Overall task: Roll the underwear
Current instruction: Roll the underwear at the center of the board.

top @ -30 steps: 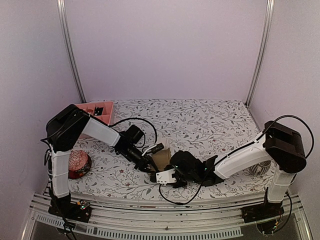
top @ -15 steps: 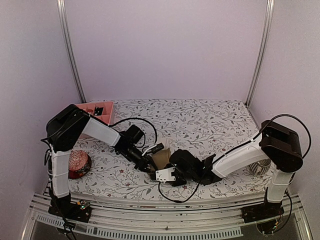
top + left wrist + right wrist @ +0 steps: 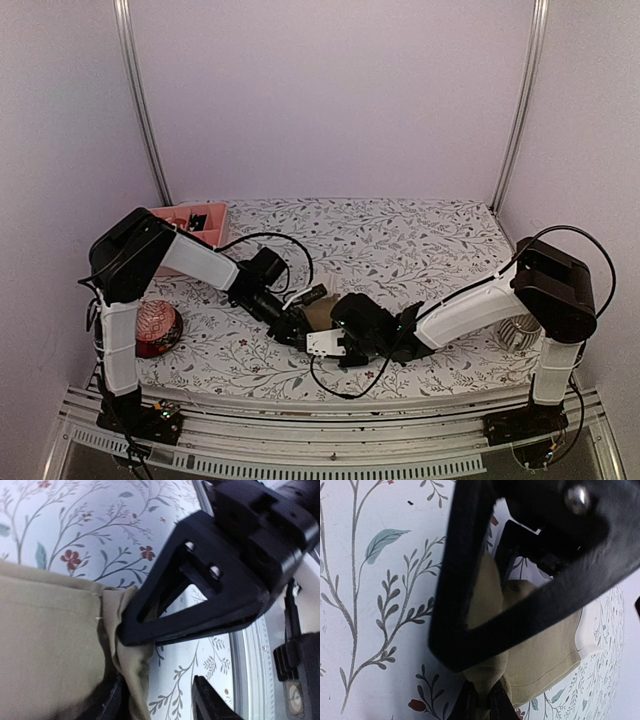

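Note:
The tan underwear point(image 3: 322, 312) lies bunched on the flowered table point(image 3: 400, 250) between my two grippers. My right gripper point(image 3: 318, 330) is shut on a gathered fold of it. In the right wrist view the tan underwear point(image 3: 545, 650) is pinched tight in the right gripper point(image 3: 485, 706). My left gripper point(image 3: 297, 326) stands open right beside it. In the left wrist view the tan underwear point(image 3: 50, 645) has its edge against one side of the left gripper point(image 3: 160, 702), with bare table showing in the gap. The right gripper's black finger point(image 3: 200, 605) crosses that view.
A pink tray point(image 3: 215, 225) holding dark items stands at the back left. A red bowl point(image 3: 157, 328) sits by the left arm's base. A pale striped object point(image 3: 516, 335) lies behind the right arm. The table's front edge runs just beyond the grippers.
My left gripper has opened and let go of the tan cloth. My right gripper has slid a little to the left and shut on the cloth's fold.

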### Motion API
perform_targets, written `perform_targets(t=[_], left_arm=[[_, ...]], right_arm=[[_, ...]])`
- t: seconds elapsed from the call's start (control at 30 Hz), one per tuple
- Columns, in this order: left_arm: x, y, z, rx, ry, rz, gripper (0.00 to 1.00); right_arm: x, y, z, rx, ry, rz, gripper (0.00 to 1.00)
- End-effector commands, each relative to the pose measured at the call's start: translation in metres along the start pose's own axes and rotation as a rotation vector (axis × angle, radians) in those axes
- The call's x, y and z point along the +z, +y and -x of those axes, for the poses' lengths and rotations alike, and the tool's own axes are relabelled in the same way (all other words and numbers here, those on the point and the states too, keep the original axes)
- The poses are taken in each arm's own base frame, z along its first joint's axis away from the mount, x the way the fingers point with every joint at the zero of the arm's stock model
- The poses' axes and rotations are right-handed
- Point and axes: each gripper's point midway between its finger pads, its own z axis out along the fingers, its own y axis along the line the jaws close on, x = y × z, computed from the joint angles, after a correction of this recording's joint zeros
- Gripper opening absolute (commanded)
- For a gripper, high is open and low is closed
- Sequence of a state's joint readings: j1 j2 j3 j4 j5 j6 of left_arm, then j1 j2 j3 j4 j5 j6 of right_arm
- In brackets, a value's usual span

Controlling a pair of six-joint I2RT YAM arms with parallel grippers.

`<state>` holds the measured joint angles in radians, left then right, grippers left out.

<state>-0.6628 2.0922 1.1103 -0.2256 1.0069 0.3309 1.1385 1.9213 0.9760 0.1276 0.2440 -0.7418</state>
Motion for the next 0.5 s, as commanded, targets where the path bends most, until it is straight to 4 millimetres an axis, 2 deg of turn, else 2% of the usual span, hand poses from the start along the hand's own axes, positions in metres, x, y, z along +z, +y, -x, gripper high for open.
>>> perform_targets(t=[0.0, 0.1, 0.23, 0.27, 0.33, 0.47], left_arm=[[-0.01, 0.026, -0.012, -0.005, 0.069, 0.17, 0.54], [-0.014, 0.027, 0.004, 0.024, 0.063, 0.184, 0.65], [-0.027, 0.02, 0.031, 0.111, 0.027, 0.211, 0.94], [-0.033, 0.018, 0.038, 0.133, 0.01, 0.222, 0.98], [-0.049, 0.008, 0.055, 0.19, -0.041, 0.252, 0.98], [-0.076, -0.003, 0.07, 0.284, -0.129, 0.318, 0.98]], right_arm=[[0.004, 0.018, -0.024, 0.097, 0.095, 0.096, 0.04], [0.002, 0.021, -0.029, 0.178, 0.128, 0.12, 0.04], [-0.001, 0.032, -0.032, 0.283, 0.163, 0.172, 0.03], [-0.002, 0.034, -0.033, 0.313, 0.168, 0.179, 0.03], [-0.004, 0.038, -0.033, 0.347, 0.166, 0.2, 0.03], [-0.008, 0.037, -0.031, 0.398, 0.156, 0.24, 0.04]])
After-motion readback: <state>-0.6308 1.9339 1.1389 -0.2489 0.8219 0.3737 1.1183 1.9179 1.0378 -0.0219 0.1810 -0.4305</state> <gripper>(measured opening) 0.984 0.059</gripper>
